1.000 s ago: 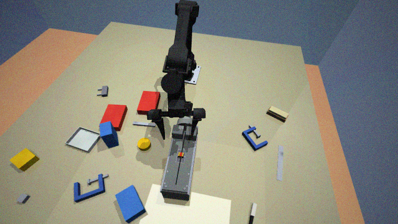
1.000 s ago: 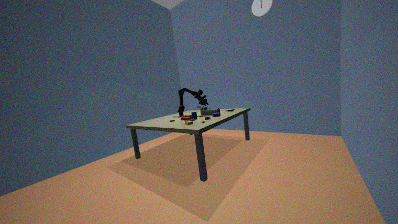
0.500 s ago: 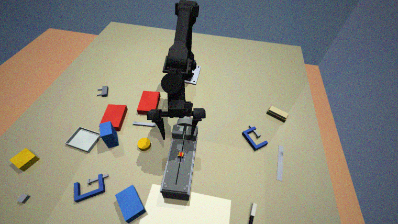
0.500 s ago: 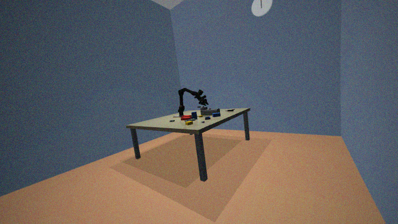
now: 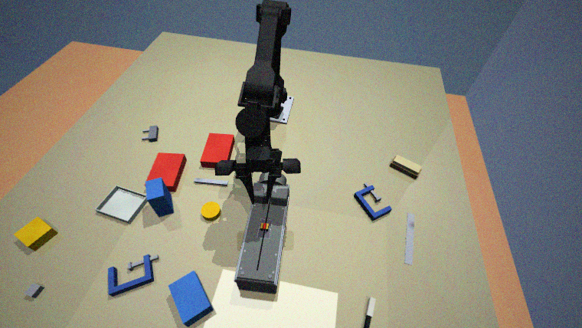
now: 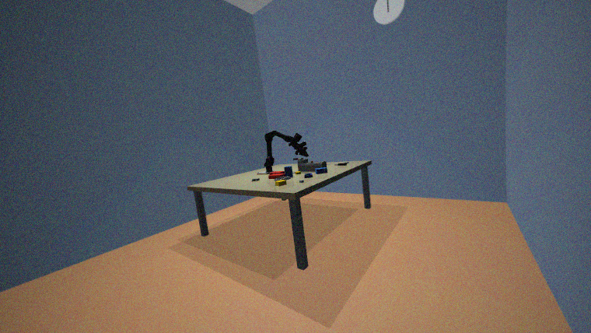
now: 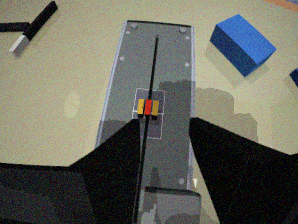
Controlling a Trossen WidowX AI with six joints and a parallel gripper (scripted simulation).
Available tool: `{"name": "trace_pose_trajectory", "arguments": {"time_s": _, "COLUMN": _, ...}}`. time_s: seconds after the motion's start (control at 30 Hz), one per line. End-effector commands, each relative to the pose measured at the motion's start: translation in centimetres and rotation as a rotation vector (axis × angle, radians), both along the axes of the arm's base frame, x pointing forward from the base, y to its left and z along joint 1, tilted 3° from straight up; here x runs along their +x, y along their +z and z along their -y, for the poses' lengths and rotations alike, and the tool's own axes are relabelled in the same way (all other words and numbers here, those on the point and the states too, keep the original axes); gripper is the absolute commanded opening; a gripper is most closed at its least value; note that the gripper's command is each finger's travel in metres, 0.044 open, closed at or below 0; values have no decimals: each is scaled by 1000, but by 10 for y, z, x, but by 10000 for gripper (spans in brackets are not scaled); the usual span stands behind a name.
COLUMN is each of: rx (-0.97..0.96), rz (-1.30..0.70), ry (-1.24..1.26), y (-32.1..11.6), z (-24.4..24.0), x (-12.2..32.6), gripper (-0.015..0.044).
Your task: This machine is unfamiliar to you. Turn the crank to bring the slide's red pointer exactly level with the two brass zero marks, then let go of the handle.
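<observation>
The grey machine [image 5: 270, 254] [image 6: 312, 167] [image 7: 172, 65] has a long slot down its top. The small red pointer [image 5: 264, 226] [image 7: 148, 107] sits between two brass marks [image 7: 141, 106] and looks about level with them. A rounded grey part [image 5: 266, 178] stands at the machine's robot-side end; the crank handle cannot be made out clearly, being hidden by the arm in the top view. My gripper [image 5: 260, 201] [image 6: 307, 155] [image 7: 164, 125] is partly open, fingers apart with nothing seen between them. It is above the raised blocks at the machine's near end.
A yellow disc [image 5: 210, 210], a metal strip [image 5: 210, 182], two red blocks [image 5: 217, 149] and an upright blue block [image 5: 160, 197] stand left of the machine. Another blue block [image 5: 190, 298] [image 7: 242, 45] lies near its far end. A blue clamp [image 5: 372, 209] lies to the right.
</observation>
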State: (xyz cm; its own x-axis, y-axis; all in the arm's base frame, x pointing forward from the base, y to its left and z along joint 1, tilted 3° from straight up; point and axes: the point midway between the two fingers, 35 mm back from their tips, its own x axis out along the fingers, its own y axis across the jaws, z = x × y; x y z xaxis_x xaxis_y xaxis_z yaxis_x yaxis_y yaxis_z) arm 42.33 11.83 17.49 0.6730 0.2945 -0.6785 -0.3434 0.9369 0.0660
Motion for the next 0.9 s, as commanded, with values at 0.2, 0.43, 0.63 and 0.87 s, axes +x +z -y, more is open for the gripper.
{"name": "trace_pose_trajectory", "arguments": {"time_s": 0.2, "rx": 1, "rz": -2, "ry": 4, "y": -1, "z": -1, "x": 0, "gripper": 0}}
{"name": "trace_pose_trajectory", "arguments": {"time_s": 0.43, "rx": 1, "rz": 0, "ry": 1, "y": 0, "z": 0, "x": 0, "gripper": 0}}
{"name": "trace_pose_trajectory", "arguments": {"time_s": 0.63, "rx": 1, "rz": 0, "ry": 1, "y": 0, "z": 0, "x": 0, "gripper": 0}}
{"name": "trace_pose_trajectory", "arguments": {"time_s": 0.87, "rx": 1, "rz": 0, "ry": 1, "y": 0, "z": 0, "x": 0, "gripper": 157}}
